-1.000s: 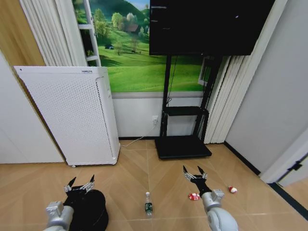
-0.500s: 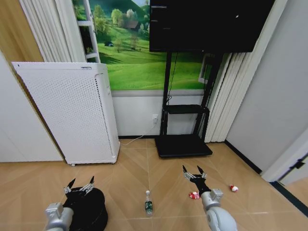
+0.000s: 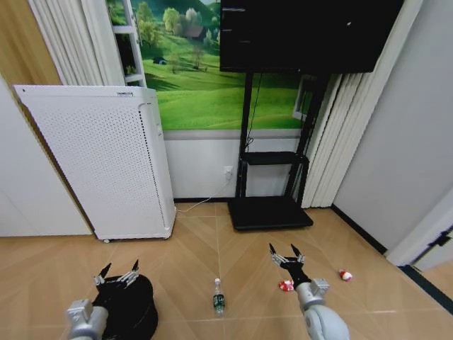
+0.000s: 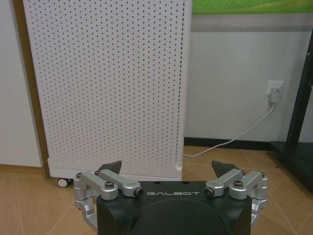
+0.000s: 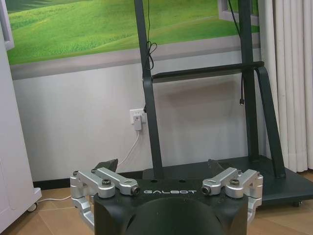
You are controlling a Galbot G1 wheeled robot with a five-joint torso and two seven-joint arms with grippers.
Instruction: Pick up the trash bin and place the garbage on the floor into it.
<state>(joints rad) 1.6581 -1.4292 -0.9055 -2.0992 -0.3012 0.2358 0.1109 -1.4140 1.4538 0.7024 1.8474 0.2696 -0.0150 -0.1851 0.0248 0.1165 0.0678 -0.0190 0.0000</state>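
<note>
Left tool (image 3: 118,275): spread open, empty, above the trash bin (image 3: 131,309), upright on the floor (image 3: 198,241). Bottle (image 3: 219,298): upright, cap up, centre. Right tool (image 3: 286,256): open, empty. Scraps (image 3: 286,286), (image 3: 345,275) beside it.

Your head camera has tilted slightly: the white perforated appliance (image 3: 99,159) and the green landscape mural (image 3: 198,78) now sit a little higher. The red-and-white scraps (image 3: 286,286) appear marginally higher. Nothing on the floor itself has moved.
</note>
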